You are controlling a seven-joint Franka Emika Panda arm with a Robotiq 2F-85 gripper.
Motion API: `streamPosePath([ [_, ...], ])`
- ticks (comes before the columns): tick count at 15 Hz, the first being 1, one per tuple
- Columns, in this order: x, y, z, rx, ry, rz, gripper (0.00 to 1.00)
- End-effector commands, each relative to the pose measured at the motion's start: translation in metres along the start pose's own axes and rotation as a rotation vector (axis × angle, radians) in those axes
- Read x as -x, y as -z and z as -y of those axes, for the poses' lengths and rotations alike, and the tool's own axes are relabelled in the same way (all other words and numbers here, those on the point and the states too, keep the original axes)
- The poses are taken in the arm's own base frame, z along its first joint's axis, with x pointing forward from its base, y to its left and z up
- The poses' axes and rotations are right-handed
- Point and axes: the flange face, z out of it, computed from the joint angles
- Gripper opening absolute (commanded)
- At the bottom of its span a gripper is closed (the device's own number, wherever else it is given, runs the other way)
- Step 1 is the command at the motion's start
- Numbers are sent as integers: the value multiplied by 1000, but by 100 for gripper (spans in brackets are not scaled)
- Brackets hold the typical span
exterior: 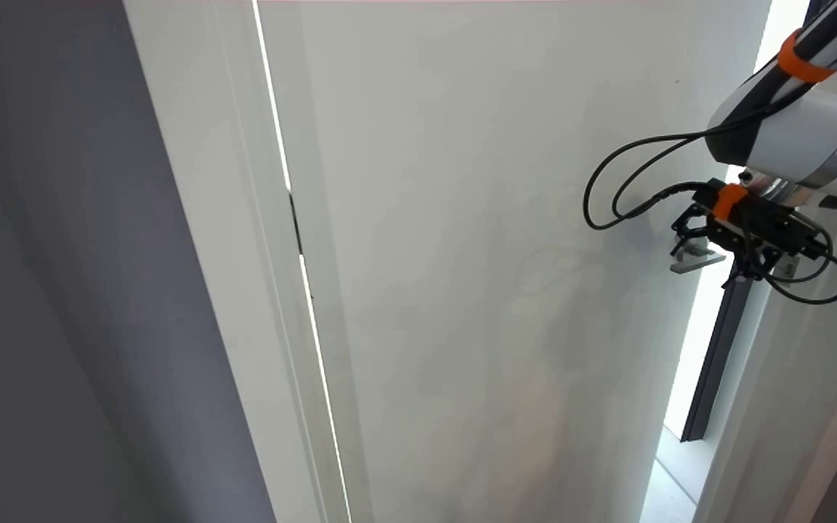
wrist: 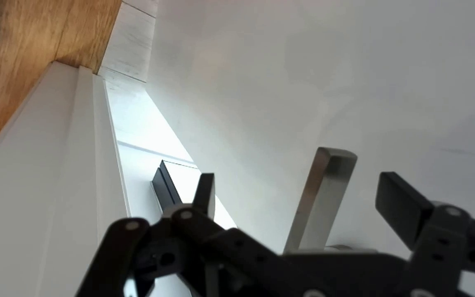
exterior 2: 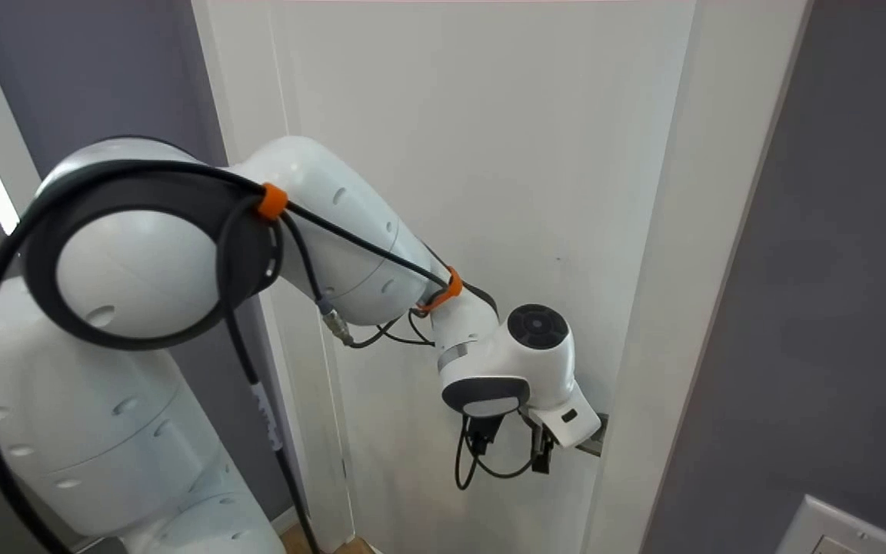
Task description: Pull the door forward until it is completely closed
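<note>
Behind tool [wrist: 297, 194], lever handle [wrist: 325, 198] partly hidden; door [wrist: 254, 107] cut off.

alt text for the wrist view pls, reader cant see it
Open black tool with the silver handle of a white door showing between its spread jaws. The door stands ajar, a bright gap parting it from the white frame at left. Wood floor fills the upper left corner.

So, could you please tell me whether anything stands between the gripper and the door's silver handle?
Nothing visible does. In the wrist view, the gripper is open and the silver handle of the door shows between its fingers, with no other object there; the gripper itself hides the handle's lower end.
</note>
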Motion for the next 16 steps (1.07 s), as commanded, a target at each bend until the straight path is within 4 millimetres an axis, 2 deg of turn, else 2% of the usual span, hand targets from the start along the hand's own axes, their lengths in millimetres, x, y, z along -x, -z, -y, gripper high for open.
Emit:
streamPosePath([
  [1, -11, -7, 6, -38, -39, 4, 100],
  [5, -15, -13, 7, -62, -55, 20, 100],
  [16, -22, -41, -6, 5, -71, 37, 100],
])
